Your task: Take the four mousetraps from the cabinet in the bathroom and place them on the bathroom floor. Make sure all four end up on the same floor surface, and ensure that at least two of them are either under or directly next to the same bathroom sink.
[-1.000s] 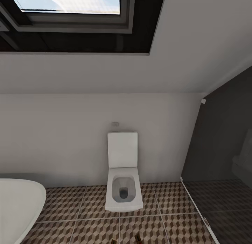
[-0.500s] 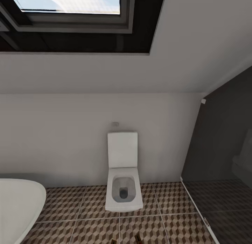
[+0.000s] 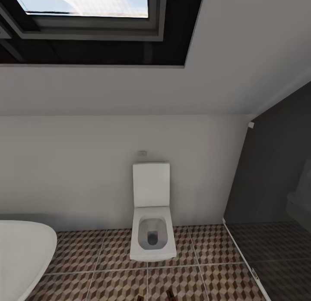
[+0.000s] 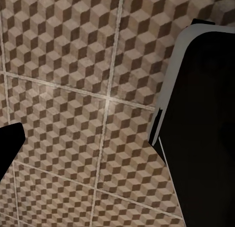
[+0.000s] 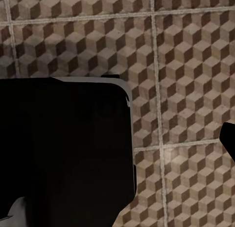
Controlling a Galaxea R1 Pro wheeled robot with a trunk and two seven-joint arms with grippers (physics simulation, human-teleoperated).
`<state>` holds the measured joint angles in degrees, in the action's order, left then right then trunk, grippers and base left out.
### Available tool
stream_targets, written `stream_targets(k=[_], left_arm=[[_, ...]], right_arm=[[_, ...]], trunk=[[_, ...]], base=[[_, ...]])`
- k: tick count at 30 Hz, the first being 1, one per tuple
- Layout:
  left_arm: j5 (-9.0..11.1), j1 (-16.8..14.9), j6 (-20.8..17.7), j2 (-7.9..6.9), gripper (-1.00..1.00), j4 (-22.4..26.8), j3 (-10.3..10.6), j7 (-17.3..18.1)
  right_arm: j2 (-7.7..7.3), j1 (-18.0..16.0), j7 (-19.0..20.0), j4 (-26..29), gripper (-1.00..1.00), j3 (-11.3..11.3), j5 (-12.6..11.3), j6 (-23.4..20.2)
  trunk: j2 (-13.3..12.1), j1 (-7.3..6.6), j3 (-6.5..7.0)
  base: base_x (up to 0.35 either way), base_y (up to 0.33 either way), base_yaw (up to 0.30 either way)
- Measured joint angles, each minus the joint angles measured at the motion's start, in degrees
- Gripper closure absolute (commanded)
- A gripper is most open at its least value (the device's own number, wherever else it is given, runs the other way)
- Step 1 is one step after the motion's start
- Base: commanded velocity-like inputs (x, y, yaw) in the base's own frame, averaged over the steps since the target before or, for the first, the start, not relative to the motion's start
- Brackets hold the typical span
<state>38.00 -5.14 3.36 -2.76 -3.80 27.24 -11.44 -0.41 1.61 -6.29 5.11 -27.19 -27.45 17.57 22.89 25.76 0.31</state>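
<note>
Two small brown shapes (image 3: 170, 294) at the head view's lower edge may be mousetraps, but they are too small to confirm. Patterned floor (image 4: 73, 65) lies beneath both grippers; whether their jaws stand apart cannot be told. Recommend identifying the shapes before reaching.

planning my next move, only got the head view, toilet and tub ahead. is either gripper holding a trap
Observer: Can't tell. The left wrist view looks down on the tile floor.
Operator: anything beside it there
Observer: A black body with a grey rim stands over the tiles.
Operator: and the right side
Observer: The right wrist view looks at the same tiling, with a grey-rimmed dark block over it.
</note>
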Motion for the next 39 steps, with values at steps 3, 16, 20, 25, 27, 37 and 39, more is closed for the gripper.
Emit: stream_targets(k=[3, 16, 20, 25, 27, 37, 39], left_arm=[[0.0, 0.0, 0.0, 0.00, -1.00, 0.0, 0.0, 0.0], [0.0, 0.0, 0.0, 0.00, -1.00, 0.0, 0.0, 0.0], [0.0, 0.0, 0.0, 0.00, -1.00, 0.0, 0.0, 0.0], [0.0, 0.0, 0.0, 0.00, -1.00, 0.0, 0.0, 0.0], [0.0, 0.0, 0.0, 0.00, -1.00, 0.0, 0.0, 0.0], [0.0, 0.0, 0.0, 0.00, -1.00, 0.0, 0.0, 0.0], [0.0, 0.0, 0.0, 0.00, -1.00, 0.0, 0.0, 0.0]], right_arm=[[0.00, 0.0, 0.0, 0.0, -1.00, 0.0, 0.0, 0.0], [0.00, 0.0, 0.0, 0.0, -1.00, 0.0, 0.0, 0.0], [0.00, 0.0, 0.0, 0.0, -1.00, 0.0, 0.0, 0.0], [0.00, 0.0, 0.0, 0.0, -1.00, 0.0, 0.0, 0.0], [0.00, 0.0, 0.0, 0.0, -1.00, 0.0, 0.0, 0.0], [0.00, 0.0, 0.0, 0.0, -1.00, 0.0, 0.0, 0.0], [0.00, 0.0, 0.0, 0.0, -1.00, 0.0, 0.0, 0.0]], trunk=[[0.0, 0.00, 0.00], [0.0, 0.00, 0.00], [0.0, 0.00, 0.00], [0.0, 0.00, 0.00], [0.0, 0.00, 0.00], [0.0, 0.00, 0.00], [0.0, 0.00, 0.00]], base=[[0.000, 0.000, 0.000], [0.000, 0.000, 0.000], [0.000, 0.000, 0.000], [0.000, 0.000, 0.000], [0.000, 0.000, 0.000], [0.000, 0.000, 0.000], [0.000, 0.000, 0.000]])
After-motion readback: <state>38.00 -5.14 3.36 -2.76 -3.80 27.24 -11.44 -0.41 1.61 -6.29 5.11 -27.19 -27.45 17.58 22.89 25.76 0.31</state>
